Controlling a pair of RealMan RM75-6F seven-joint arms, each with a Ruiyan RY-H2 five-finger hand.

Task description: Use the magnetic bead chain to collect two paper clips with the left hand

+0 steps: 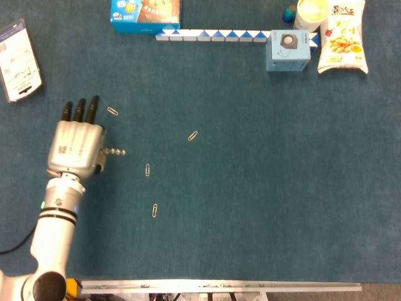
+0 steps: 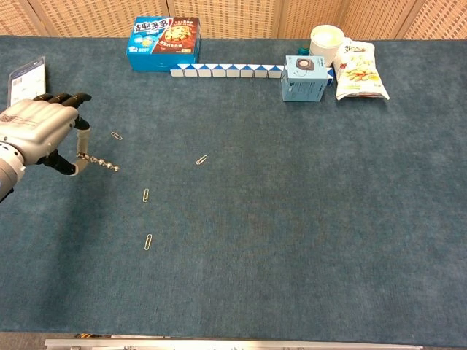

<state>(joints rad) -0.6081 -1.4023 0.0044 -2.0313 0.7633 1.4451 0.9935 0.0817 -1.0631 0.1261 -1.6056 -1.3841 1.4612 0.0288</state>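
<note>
My left hand [image 1: 76,145] [image 2: 40,131] hovers over the left part of the blue mat and pinches a short magnetic bead chain [image 1: 116,151] [image 2: 101,162], which sticks out to the right of the hand. Several paper clips lie loose on the mat. One paper clip [image 1: 112,111] [image 2: 116,135] sits just beyond the fingers, one [image 1: 148,170] [image 2: 146,195] lies right of and nearer than the chain, another [image 1: 154,211] [image 2: 148,241] closer to the front, and one [image 1: 192,135] [image 2: 201,160] further right. No clip hangs on the chain. The right hand does not show.
Along the far edge stand a blue cookie box [image 1: 145,14] [image 2: 163,43], a row of blue-white blocks [image 1: 213,35], a light-blue box [image 1: 287,51] [image 2: 304,78], a white cup [image 2: 327,40] and a snack bag [image 1: 342,36]. A card package [image 1: 19,59] lies far left.
</note>
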